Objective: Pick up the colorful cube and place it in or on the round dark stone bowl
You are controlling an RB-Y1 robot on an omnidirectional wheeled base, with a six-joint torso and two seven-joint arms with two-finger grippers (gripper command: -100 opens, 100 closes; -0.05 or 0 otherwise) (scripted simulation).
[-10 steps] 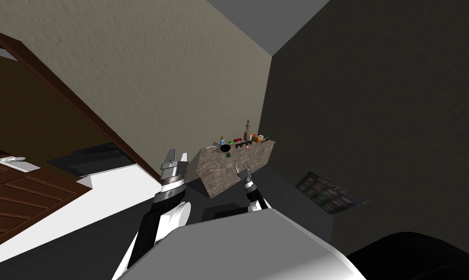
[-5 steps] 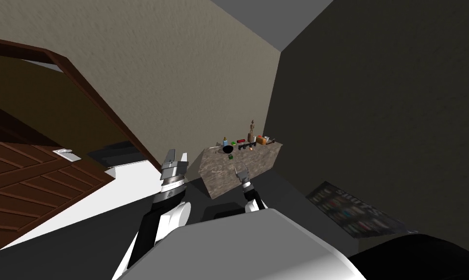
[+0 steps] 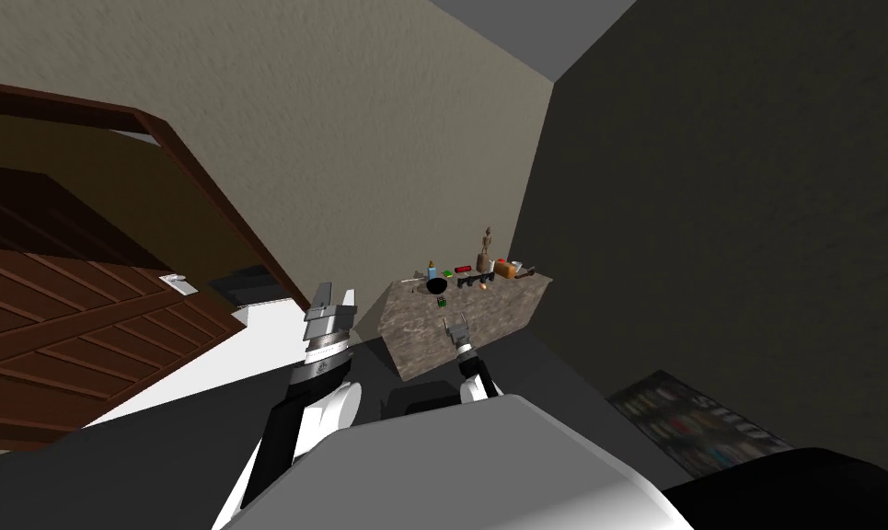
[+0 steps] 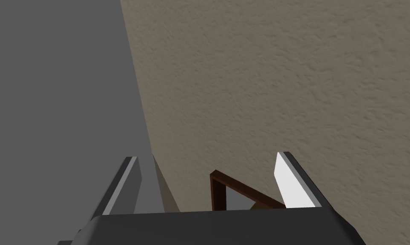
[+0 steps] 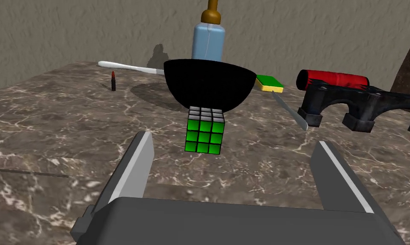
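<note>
Green-faced, the cube [image 5: 204, 132] sits on the marbled counter [image 5: 51, 127], just in front of the black bowl [image 5: 206, 85]. The right gripper [image 5: 233, 142] hangs open and empty, short of it. Best to advance low and centred on the cube, without nudging the bowl. The left gripper [image 4: 207, 157] is open too.

Home interior. A marble table [image 3: 451, 322] stands against a beige plaster wall [image 3: 340, 138], cluttered with household bits: bowl [image 5: 208, 85], puzzle cube [image 5: 204, 135], bottle [image 5: 208, 41], sponge [image 5: 269, 82], wooden figurine [image 3: 485, 248]. Panelled wooden door [image 3: 74, 340] left of the table, patterned rug [image 3: 699, 428] on the floor to its right.
</note>
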